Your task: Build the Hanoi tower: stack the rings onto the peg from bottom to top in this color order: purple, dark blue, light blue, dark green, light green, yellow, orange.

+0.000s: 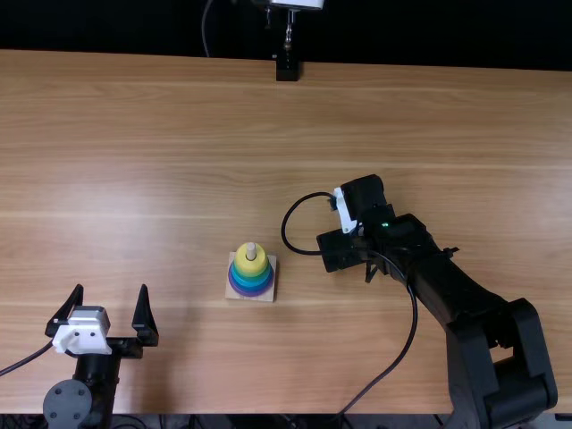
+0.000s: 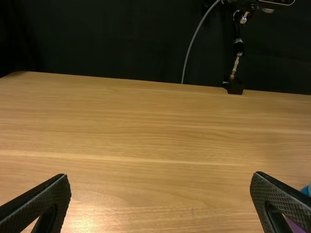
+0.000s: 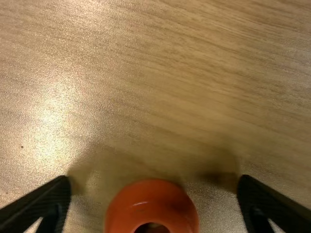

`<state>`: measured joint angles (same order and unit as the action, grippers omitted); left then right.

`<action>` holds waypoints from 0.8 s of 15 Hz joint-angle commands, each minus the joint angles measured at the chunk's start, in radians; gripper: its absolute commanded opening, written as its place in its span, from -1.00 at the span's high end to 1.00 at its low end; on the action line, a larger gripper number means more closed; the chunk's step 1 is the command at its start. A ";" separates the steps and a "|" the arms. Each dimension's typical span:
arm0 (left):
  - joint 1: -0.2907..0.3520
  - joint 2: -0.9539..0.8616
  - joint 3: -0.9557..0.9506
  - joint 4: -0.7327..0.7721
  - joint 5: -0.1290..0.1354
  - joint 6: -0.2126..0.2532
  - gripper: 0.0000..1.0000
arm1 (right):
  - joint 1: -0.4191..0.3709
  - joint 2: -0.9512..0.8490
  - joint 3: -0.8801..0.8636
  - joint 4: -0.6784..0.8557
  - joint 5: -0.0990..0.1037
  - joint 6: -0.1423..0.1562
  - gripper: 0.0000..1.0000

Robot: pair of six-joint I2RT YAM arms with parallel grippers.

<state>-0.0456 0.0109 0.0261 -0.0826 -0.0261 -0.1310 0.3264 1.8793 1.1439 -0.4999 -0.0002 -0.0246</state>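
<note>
- Hanoi tower [image 1: 239, 269], in the top view: near the middle of the table [image 1: 179, 134], between the two arms; rounded rings stacked on a pale square base [image 1: 231, 292], with the light tip of the peg [image 1: 251, 251] standing through the yellow ring [image 1: 260, 265] on top. Blue tones and the purple ring [image 1: 251, 293] show beneath it.
- Right hand [image 1: 346, 217]: low over the table, right of the tower. In the right wrist view its dark fingers [image 3: 43, 199] stand well apart, either side of the orange ring [image 3: 151, 204]; neither touches it, so nothing is gripped.
- Orange ring: on the table, smooth, glossy and fully rounded, with a round dark hole.
- Left hand [image 1: 112, 290]: wide open, left of the tower, holding nothing. Its black fingers taper to points; in the left wrist view their inner faces have a fine, mesh-like texture.
- Table: light brown wood, long streaked grain, slightly pebbled sheen up close.
</note>
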 commanded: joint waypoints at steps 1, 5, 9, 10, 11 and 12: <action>0.006 -0.011 -0.026 -0.006 -0.011 0.011 -1.00 | -0.007 0.006 -0.033 -0.011 0.009 -0.001 0.96; 0.006 -0.011 -0.026 -0.006 -0.011 0.013 -1.00 | -0.009 0.006 -0.024 -0.017 0.013 -0.001 1.00; 0.006 -0.011 -0.026 -0.006 -0.011 0.013 -1.00 | -0.010 0.006 0.039 -0.087 0.015 -0.007 1.00; 0.006 -0.011 -0.026 -0.006 -0.011 0.011 -1.00 | -0.010 0.006 0.073 -0.156 0.015 -0.005 1.00; 0.006 -0.011 -0.026 -0.006 -0.011 0.013 -1.00 | -0.009 0.006 0.112 -0.223 0.015 -0.003 1.00; 0.006 -0.011 -0.026 -0.006 -0.011 0.013 -1.00 | -0.007 0.006 0.152 -0.282 0.013 -0.003 1.00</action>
<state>-0.0456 0.0109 0.0261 -0.0822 -0.0261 -0.1307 0.3264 1.8793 1.2518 -0.7933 0.0010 -0.0265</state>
